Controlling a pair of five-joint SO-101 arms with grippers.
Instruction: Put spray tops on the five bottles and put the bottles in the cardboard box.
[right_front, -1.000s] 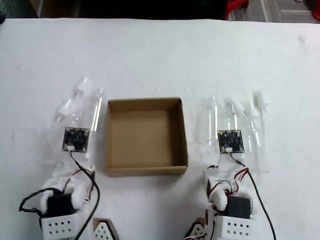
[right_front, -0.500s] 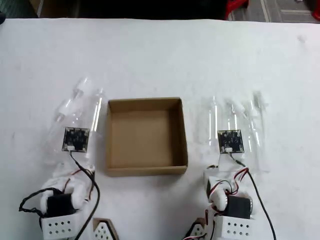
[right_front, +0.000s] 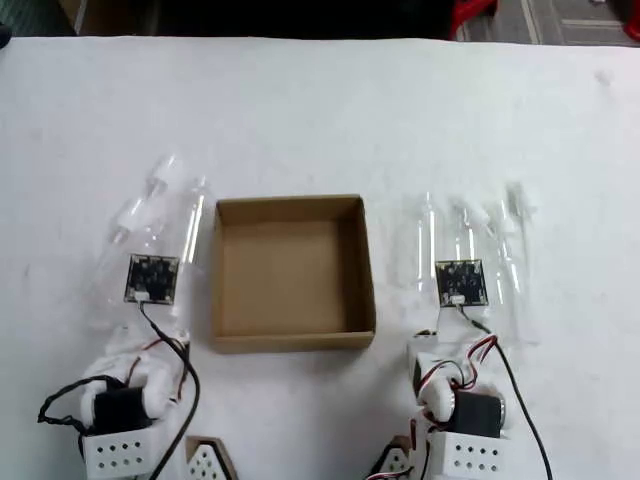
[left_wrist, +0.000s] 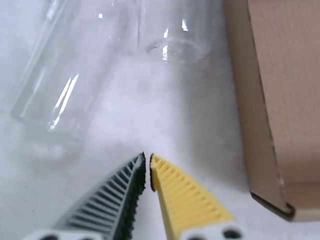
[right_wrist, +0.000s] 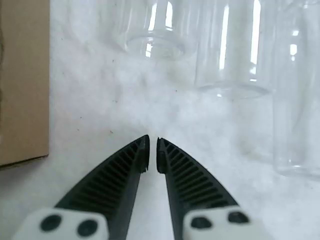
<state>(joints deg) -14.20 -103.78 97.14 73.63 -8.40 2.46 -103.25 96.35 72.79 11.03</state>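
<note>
Both arms idle, the box unfilled.
The left gripper (left_wrist: 148, 167) and right gripper (right_wrist: 152, 149) are pinched closed on nothing. Clear bottles (right_front: 165, 235) lie flanking the cardboard box (right_front: 290, 203), bases toward the arms, probably laid out for easy reach.

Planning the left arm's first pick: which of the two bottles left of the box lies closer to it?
The bottle right beside the box, roughly parallel to its wall. The other bottle lies farther out and slanted.
</note>
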